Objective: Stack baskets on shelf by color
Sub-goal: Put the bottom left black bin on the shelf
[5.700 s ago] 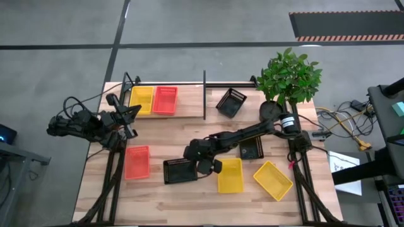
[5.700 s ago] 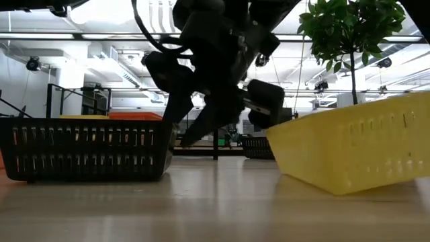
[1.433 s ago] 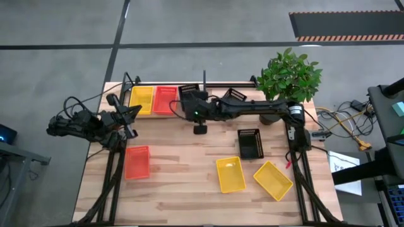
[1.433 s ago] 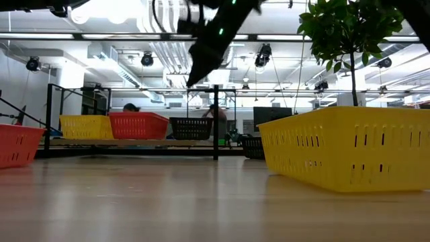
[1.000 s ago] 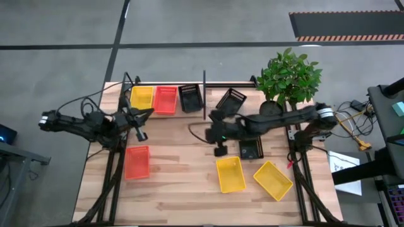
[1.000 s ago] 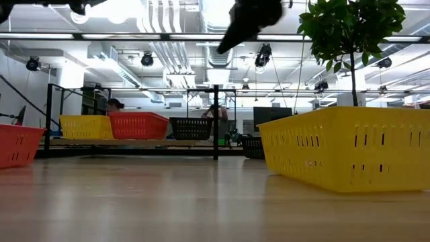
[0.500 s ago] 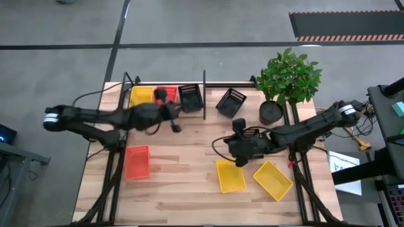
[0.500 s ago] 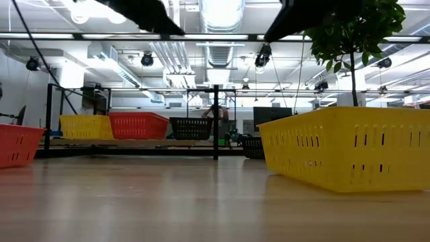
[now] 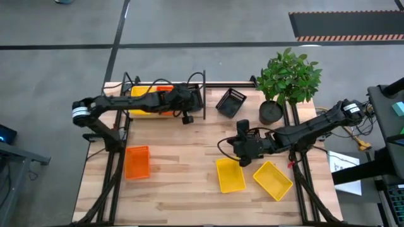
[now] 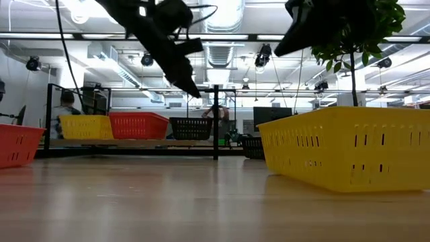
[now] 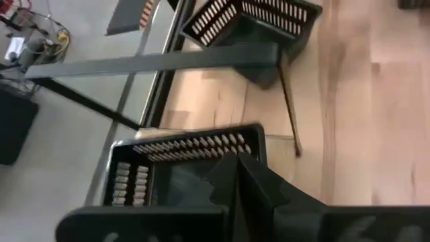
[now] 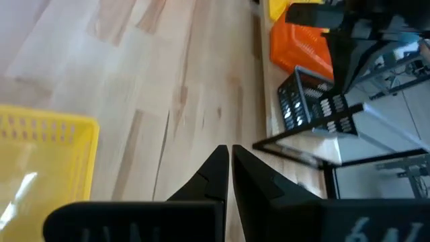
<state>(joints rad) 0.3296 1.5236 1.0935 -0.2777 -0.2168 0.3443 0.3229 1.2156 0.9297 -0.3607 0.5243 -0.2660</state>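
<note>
Now we hover our left gripper (image 9: pixel 187 108), fingers pressed together, directly above the black basket (image 11: pixel 185 161) on the shelf (image 9: pixel 165 114), while our right gripper (image 9: pixel 243 153), likewise closed, waits beside the yellow basket (image 9: pixel 230 174)

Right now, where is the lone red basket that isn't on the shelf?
In the high view the red basket lies on the table's front left, alone, below the left arm and well left of the yellow baskets.
</note>
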